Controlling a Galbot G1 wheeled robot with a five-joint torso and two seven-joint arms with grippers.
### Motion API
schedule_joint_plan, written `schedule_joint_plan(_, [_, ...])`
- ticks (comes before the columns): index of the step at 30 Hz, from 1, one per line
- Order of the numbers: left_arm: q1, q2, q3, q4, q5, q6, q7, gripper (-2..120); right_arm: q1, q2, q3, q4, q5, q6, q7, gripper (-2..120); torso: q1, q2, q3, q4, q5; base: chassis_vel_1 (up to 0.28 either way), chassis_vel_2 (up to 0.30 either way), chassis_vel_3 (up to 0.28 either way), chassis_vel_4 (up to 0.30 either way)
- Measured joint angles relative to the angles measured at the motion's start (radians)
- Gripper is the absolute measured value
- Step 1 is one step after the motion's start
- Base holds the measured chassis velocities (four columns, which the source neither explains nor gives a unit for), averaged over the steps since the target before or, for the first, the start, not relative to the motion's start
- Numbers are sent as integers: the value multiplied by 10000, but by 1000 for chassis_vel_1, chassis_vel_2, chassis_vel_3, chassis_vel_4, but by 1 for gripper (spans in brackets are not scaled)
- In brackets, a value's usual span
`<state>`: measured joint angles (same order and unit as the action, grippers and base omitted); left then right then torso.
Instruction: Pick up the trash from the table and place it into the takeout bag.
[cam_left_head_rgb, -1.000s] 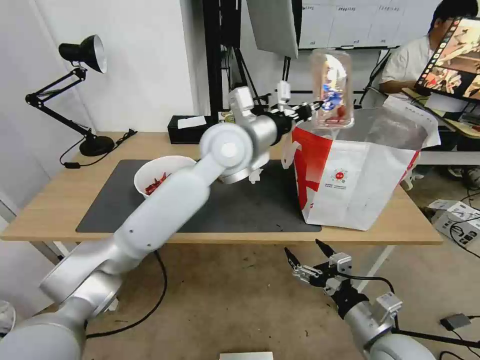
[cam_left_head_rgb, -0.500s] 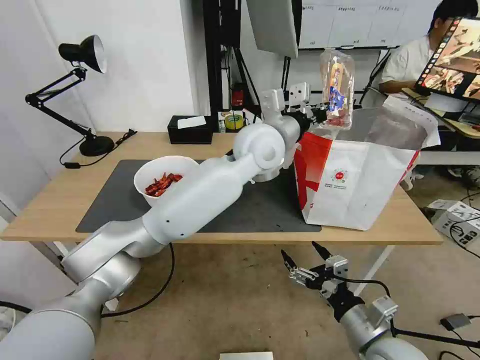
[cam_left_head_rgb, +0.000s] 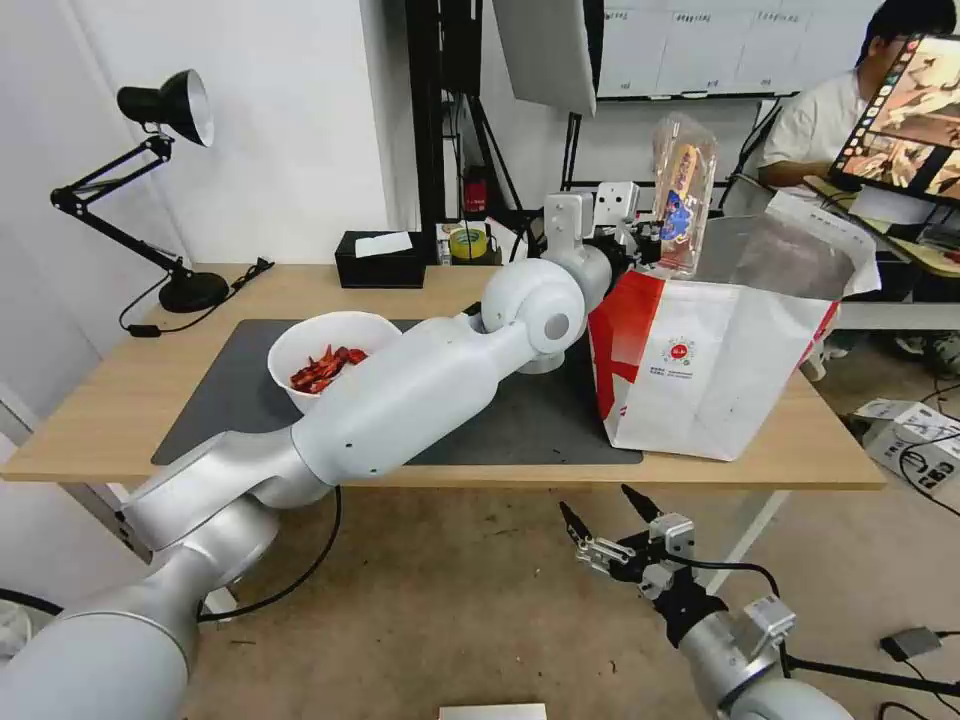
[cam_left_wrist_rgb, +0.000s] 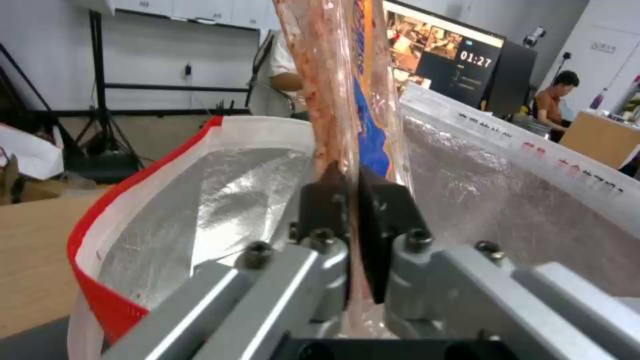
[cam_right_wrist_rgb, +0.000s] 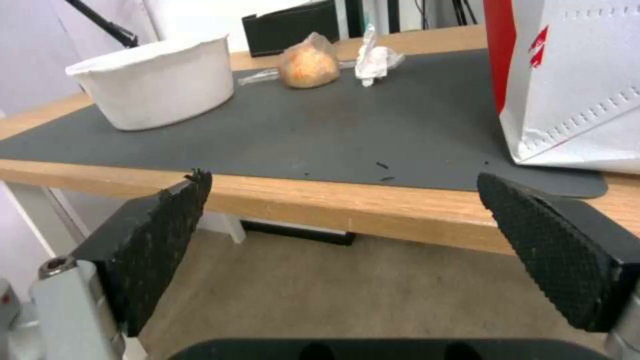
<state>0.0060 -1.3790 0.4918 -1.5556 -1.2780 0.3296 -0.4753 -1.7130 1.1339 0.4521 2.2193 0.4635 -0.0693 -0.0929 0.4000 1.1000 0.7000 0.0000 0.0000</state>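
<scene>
My left gripper (cam_left_head_rgb: 650, 243) (cam_left_wrist_rgb: 351, 192) is shut on the lower edge of the clear hinged plastic tray (cam_left_head_rgb: 684, 190) (cam_left_wrist_rgb: 347, 85), which stands on edge above the open mouth of the takeout bag (cam_left_head_rgb: 735, 350) (cam_left_wrist_rgb: 200, 195). The bag's foil lining lies right below the tray. A white bowl with red shells (cam_left_head_rgb: 325, 355) (cam_right_wrist_rgb: 157, 87) sits on the dark mat (cam_left_head_rgb: 500, 420) (cam_right_wrist_rgb: 347, 135) of the table (cam_left_head_rgb: 100, 410). A small bag of yellowish stuff (cam_right_wrist_rgb: 308, 66) and a crumpled tissue (cam_right_wrist_rgb: 375, 60) lie on the mat's far side. My right gripper (cam_left_head_rgb: 607, 518) (cam_right_wrist_rgb: 373, 250) is held open in front of the table's front edge.
A black tissue box (cam_left_head_rgb: 378, 258) (cam_right_wrist_rgb: 293, 25) and a black desk lamp (cam_left_head_rgb: 160, 180) stand at the back of the table. Boxes and cables (cam_left_head_rgb: 915, 440) lie on the floor to the right. A person sits at a desk behind the bag.
My left arm has carried the tray to the right, from the bag's near-left rim to over its opening, and the tray has turned more edge-on. The right arm has barely moved.
</scene>
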Motion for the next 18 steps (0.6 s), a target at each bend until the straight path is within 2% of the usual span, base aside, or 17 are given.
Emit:
schedule_joint_plan(6, [6, 77, -91, -145, -425, 1, 6, 33, -19, 6, 13, 30, -3, 0, -3, 100, 0, 0, 0, 0, 0, 0, 0, 0, 0])
schedule_joint_plan(7, [6, 77, -91, -145, -425, 1, 6, 33, -19, 6, 13, 30, -3, 0, -3, 100, 0, 0, 0, 0, 0, 0, 0, 0, 0])
schedule_joint_plan(12, [-4, 50, -134, -288, -604, -19, -7, 52, -43, 9, 37, 34, -3, 0, -3, 100, 0, 0, 0, 0, 0, 0, 0, 0, 0])
schedule_joint_plan(14, [-51, 61, -159, -380, -703, -157, -8, 63, -44, 9, 40, 36, -3, -1, -3, 100, 0, 0, 0, -1, 0, 0, 0, 0, 0])
schedule_joint_plan(15, [-51, 61, -159, -380, -703, -157, -8, 63, -44, 9, 40, 36, -3, -1, -3, 100, 0, 0, 0, -1, 0, 0, 0, 0, 0])
schedule_joint_plan(18, [-82, 223, -225, -591, -970, -526, -13, 76, -42, 2, 40, 87, 2, -9, -3, 100, 0, 0, 0, -1, 0, 0, 0, 0, 0])
